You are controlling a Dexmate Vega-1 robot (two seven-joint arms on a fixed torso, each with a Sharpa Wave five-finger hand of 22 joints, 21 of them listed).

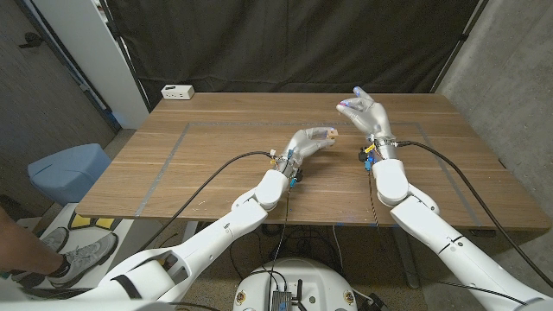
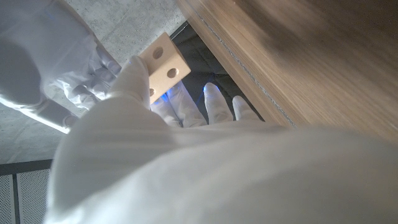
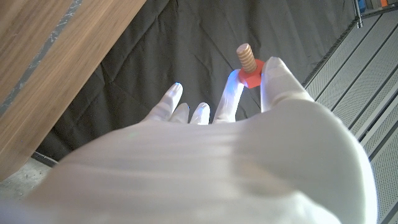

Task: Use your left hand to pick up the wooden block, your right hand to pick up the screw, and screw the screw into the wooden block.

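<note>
Above the brown wooden counter (image 1: 216, 147), the left hand (image 1: 311, 141) grips a pale drilled wooden block (image 2: 164, 65) at its fingertips; the right hand (image 1: 365, 115) pinches a red-headed wooden screw (image 3: 247, 64) between fingers (image 3: 231, 93).

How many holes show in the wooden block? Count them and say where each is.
3 show in the left wrist view: two side by side on the wooden block's exposed face, one partly behind the left robot hand's fingers. More may be hidden.
</note>
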